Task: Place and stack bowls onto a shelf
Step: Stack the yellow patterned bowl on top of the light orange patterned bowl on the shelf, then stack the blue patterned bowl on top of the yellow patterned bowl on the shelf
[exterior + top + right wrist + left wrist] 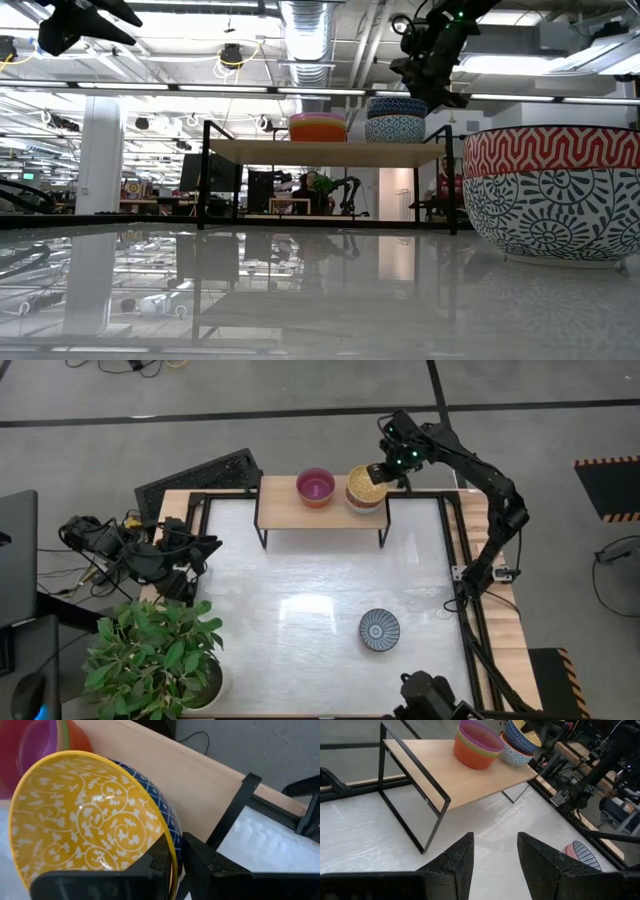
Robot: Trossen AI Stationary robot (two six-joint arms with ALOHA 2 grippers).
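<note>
**Yellow bowl held over the stack at the shelf's right end**

The right gripper (pixel 383 473) pinches the rim of the yellow bowl (pixel 90 820) between narrow fingers. The bowl sits tilted in a blue bowl (pixel 520 737), so release goes straight down. The shelf (pixel 290 510) has a pale wooden top and thin black legs. The glossy magenta stack (pixel 316 487) stands beside. The patterned bowl (pixel 380 630) waits on the table, nearer to the right arm. The left gripper (pixel 494 865) hangs open at the left edge.

Two bowl stacks (pixel 316 487) sit side by side on the shelf (pixel 280 508) at the table's (pixel 300 610) far edge, a lone bowl (pixel 379 630) near the front right, a plant (pixel 150 655) at front left.
</note>
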